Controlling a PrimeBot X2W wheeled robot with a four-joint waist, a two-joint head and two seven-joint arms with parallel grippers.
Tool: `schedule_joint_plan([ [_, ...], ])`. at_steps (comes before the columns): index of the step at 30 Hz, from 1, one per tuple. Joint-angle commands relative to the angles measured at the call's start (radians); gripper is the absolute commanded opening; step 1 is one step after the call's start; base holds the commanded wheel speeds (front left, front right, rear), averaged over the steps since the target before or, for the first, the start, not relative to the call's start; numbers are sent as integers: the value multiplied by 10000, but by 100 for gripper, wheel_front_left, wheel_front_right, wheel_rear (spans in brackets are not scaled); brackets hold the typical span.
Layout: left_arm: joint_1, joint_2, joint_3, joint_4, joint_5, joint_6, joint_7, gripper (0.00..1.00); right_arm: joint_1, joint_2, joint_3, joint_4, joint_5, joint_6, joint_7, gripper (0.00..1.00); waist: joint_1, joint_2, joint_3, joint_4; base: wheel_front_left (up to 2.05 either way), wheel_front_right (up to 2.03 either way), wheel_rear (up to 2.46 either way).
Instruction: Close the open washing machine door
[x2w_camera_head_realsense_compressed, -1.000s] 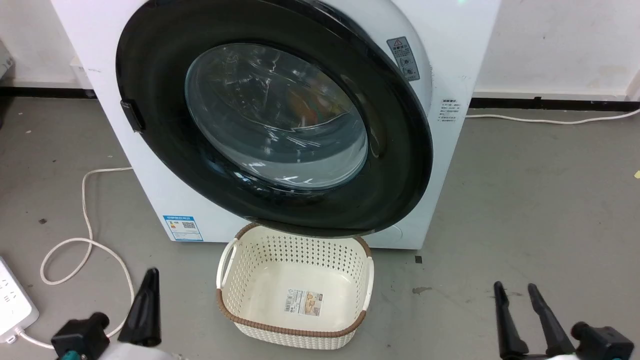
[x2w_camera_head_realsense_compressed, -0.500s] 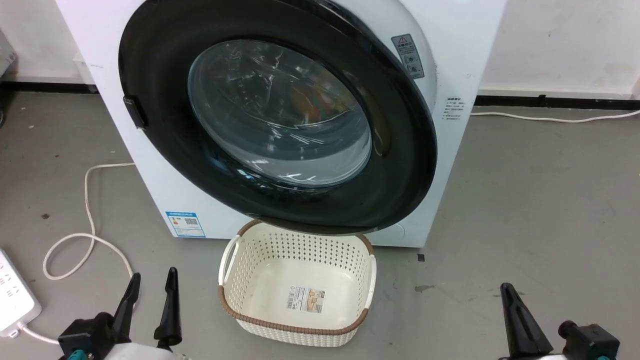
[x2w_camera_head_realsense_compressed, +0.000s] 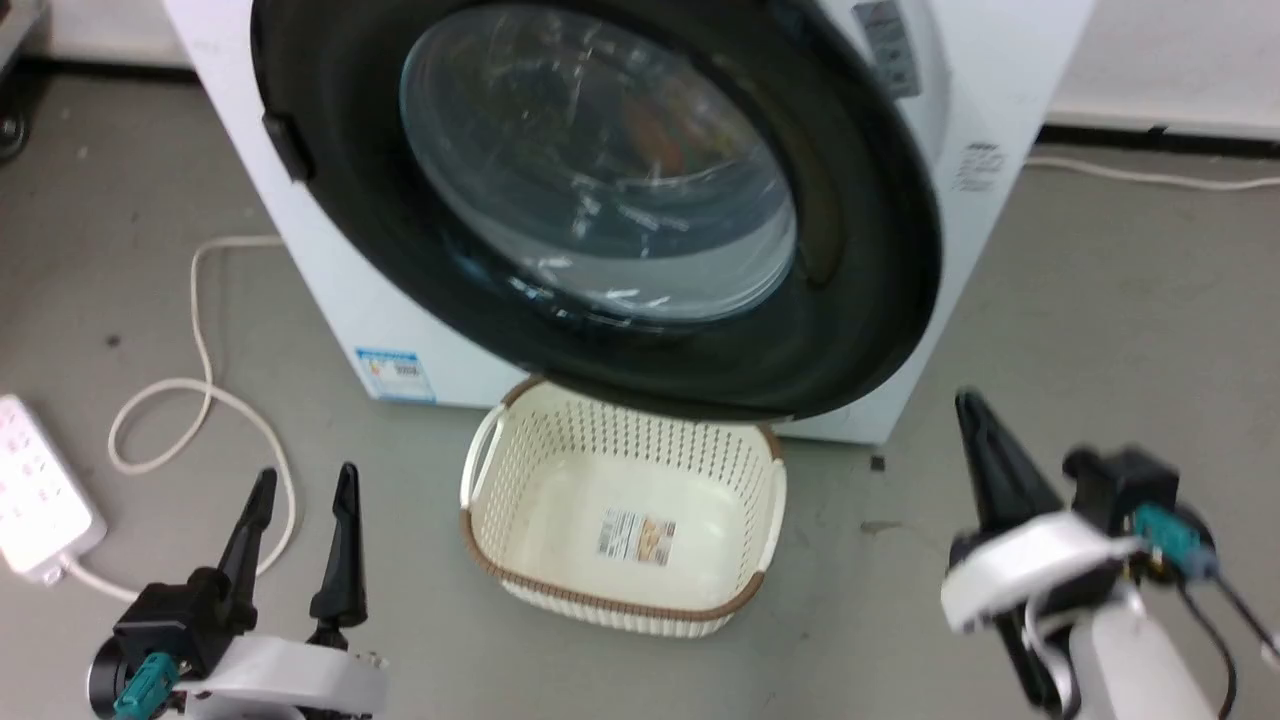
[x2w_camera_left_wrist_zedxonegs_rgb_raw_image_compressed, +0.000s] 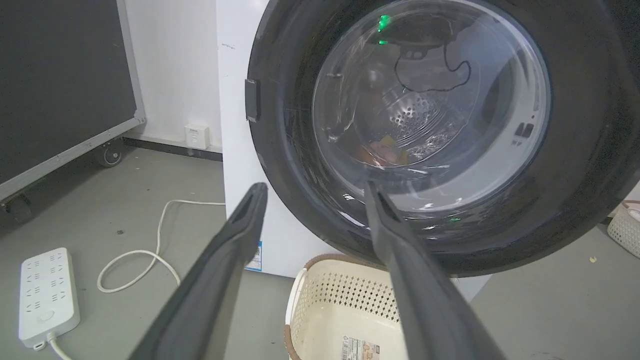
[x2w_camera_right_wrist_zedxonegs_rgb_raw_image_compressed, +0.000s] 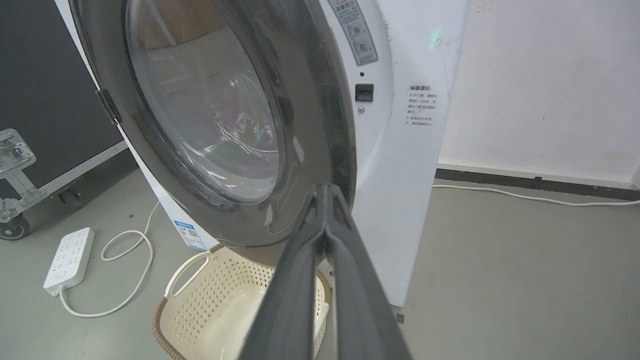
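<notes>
Approach step, I judge; the door (x2w_camera_head_realsense_compressed: 600, 180) hangs ajar, ahead and above the right end effector (x2w_camera_head_realsense_compressed: 968, 405), fingers pressed together; left end effector (x2w_camera_head_realsense_compressed: 306, 472) wide, empty; next: push the rim's free edge toward the washer (x2w_camera_head_realsense_compressed: 330, 290) until latched.

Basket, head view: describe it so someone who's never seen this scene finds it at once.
Find the white washing machine, whose big round black-rimmed door hangs open. On the grey floor right below the door's lower edge sits the basket. It is cream with perforated walls, a brown woven rim and a sticker inside, unlike the flat white power strip off to the left.
</notes>
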Motion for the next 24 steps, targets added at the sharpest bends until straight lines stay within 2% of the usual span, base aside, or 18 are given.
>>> schedule_joint_plan([
  [1, -137, -40, 23, -70, 77, -51, -53, 100, -284, -18, -34, 123, -80, 8, -7, 0, -1, 0, 278, 193, 0, 0, 0],
  [11, -652, -342, 311, -208, 389, -455, -53, 100, -2130, -18, -609, 1543, -372, 8, -312, 0, -1, 0, 1253, 653, 0, 0, 0],
  [24, -1167, -595, 582, -287, 554, -772, -53, 100, -3739, -18, -1738, 2513, -609, 8, -750, 0, -1, 0, 2071, 1056, 0, 0, 0],
])
